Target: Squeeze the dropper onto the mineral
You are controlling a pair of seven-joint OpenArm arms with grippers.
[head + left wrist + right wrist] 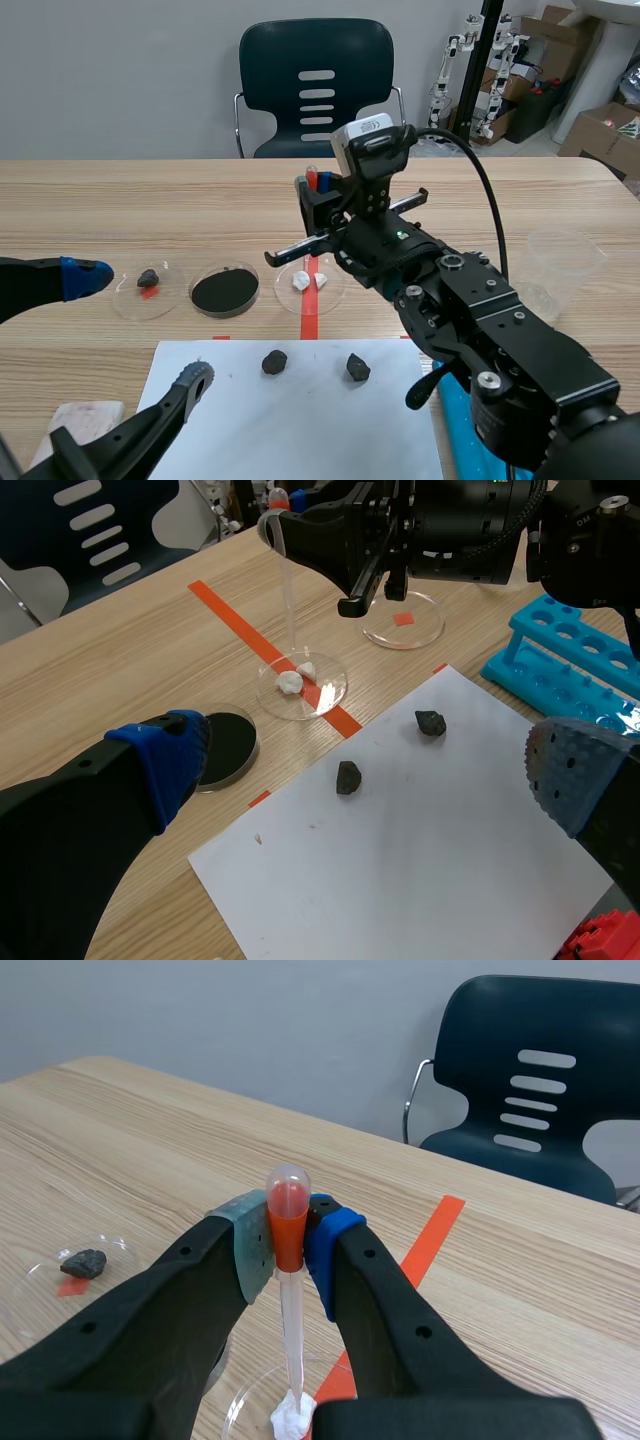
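Wooden tabletop is running back toward a dark chair. Over it, your right gripper is clenching the dropper at its orange bulb, holding it upright. The dropper's tip is hanging at the white mineral, touching or nearly so, inside a clear dish on the orange tape line. Further out, your left gripper is hovering released above the white paper, where two dark stones are lying apart. A black-filled dish is sitting beside the clear one.
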